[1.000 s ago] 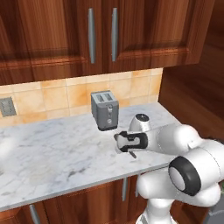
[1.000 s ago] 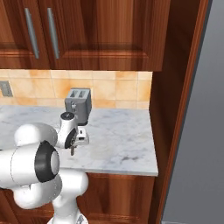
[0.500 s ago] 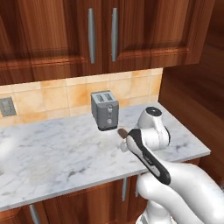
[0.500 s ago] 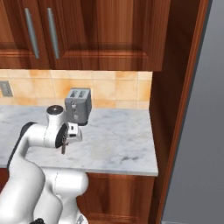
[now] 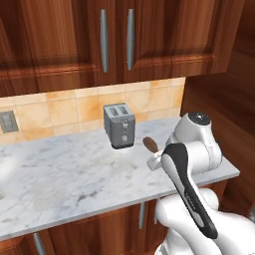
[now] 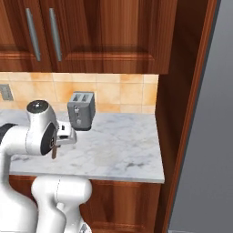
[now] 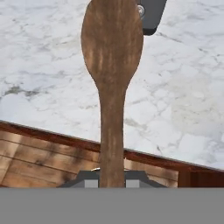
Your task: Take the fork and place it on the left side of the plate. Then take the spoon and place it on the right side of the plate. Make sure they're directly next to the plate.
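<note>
My gripper (image 7: 111, 177) is shut on the handle of the brown wooden spoon (image 7: 112, 52). The spoon's oval bowl points away from the hand, over the marble counter near its front edge. In the left base view the spoon's bowl (image 5: 149, 144) sticks out up and left of the gripper (image 5: 157, 160), in front of the toaster. From the right base camera the gripper (image 6: 63, 136) is above the counter's front, with a brown end of the spoon (image 6: 54, 152) hanging below it. The fork and the plate are out of view.
A grey two-slot toaster (image 5: 119, 125) (image 6: 81, 110) stands at the back of the marble counter (image 5: 64, 179). Wooden cabinets hang above. A tall wooden side panel (image 6: 182, 113) closes the counter's right end. An outlet (image 5: 8, 121) is on the tiled wall.
The arm has swung its elbow round and down. The hand has turned with the spoon still held, drawing back from the toaster towards the counter's front edge.
</note>
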Motion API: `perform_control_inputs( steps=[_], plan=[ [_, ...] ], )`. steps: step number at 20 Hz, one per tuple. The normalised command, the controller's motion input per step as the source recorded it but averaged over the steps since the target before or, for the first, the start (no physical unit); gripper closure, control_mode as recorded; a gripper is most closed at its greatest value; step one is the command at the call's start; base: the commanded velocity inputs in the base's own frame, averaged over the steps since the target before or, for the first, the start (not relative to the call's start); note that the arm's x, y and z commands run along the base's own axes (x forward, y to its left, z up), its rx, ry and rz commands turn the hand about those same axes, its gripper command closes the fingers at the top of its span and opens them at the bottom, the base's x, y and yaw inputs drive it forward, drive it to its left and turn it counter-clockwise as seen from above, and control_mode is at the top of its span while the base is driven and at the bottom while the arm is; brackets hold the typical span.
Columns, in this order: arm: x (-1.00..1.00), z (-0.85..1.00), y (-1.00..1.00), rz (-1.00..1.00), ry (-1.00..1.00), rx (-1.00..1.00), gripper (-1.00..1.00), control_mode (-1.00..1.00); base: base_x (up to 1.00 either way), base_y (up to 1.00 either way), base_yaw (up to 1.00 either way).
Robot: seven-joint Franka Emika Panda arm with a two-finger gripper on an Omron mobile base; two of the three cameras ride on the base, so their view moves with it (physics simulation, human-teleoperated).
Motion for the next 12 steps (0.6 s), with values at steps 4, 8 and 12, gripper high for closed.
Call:
perform_control_inputs(
  steps=[4,8,12],
  plan=[
    [-0.53,0.68,-0.04,-0.02,0.00,0.00,1.00,-1.00,0.00,0.00,0.00],
    [-0.56,0.04,0.00,0.00,-0.02,0.00,1.00,-1.00,0.00,0.00,0.00],
    [-0.62,0.00,0.00,0.00,-0.10,0.00,1.00,1.00,-0.25,0.00,-0.01]
  ],
)
